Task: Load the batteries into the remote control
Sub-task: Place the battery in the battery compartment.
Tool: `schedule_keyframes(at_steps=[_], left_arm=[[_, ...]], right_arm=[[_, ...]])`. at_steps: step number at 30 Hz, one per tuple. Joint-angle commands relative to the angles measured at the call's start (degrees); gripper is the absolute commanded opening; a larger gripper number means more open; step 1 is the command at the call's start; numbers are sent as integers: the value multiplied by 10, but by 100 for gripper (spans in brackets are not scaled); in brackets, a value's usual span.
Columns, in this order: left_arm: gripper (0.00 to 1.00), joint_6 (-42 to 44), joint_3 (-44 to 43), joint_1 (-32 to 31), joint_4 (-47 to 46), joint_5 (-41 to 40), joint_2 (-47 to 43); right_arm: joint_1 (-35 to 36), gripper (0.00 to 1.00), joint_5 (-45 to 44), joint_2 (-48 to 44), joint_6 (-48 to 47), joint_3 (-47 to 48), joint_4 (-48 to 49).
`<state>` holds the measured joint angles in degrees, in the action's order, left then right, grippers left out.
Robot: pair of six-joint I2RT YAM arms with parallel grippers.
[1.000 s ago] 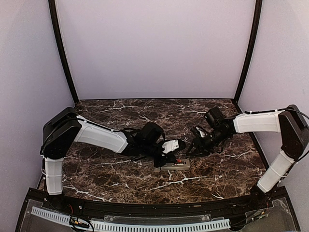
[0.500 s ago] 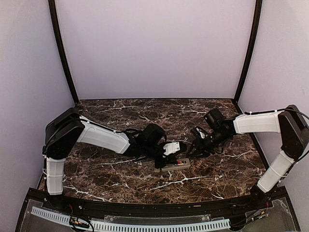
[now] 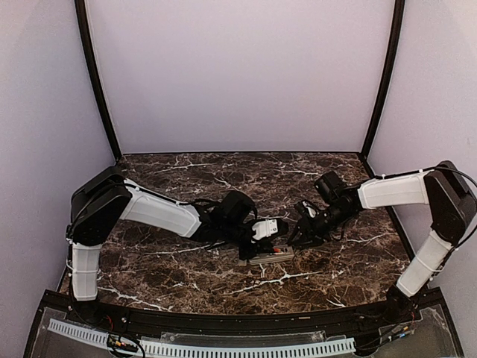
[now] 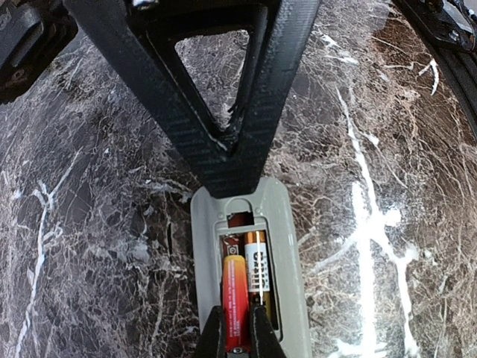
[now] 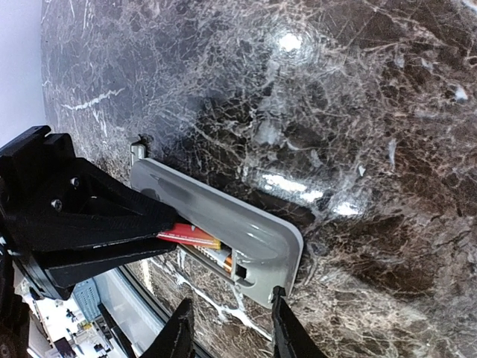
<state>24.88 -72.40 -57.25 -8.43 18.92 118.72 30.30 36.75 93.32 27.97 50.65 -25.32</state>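
Note:
The remote control (image 4: pixel 287 224) lies back-up on the marble, its grey battery recess uncovered. One orange-and-white battery (image 4: pixel 256 268) sits in the right slot. My left gripper (image 4: pixel 237 335) is shut on a red battery (image 4: pixel 235 291), which lies tilted over the left slot. My right gripper (image 5: pixel 231 332) is open at the remote's (image 5: pixel 216 209) far end, with one fingertip (image 5: pixel 279 302) at its corner and only table between the jaws. In the top view both grippers meet over the remote (image 3: pixel 261 259) at the table's middle front.
The dark marble table (image 3: pixel 186 268) runs to purple walls at the back and sides. A black rail with a white slotted strip (image 3: pixel 201 347) runs along the near edge.
My right gripper has moved slightly left and down, closer to the remote's end. The left gripper has barely moved, with the red battery still in it.

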Motion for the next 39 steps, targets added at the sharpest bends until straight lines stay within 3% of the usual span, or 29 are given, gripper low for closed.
schedule_keyframes(at_steps=[1, 15, 39], left_arm=[[0, -12, -6, 0, -2, 6, 12], [1, -21, -5, 0, -24, 11, 27], [27, -14, -11, 0, 13, 47, 12]], right_arm=[[-3, 33, 15, 25, 2, -7, 26], [-2, 31, 27, 48, 1, -4, 44], [-2, 31, 11, 45, -15, 9, 22]])
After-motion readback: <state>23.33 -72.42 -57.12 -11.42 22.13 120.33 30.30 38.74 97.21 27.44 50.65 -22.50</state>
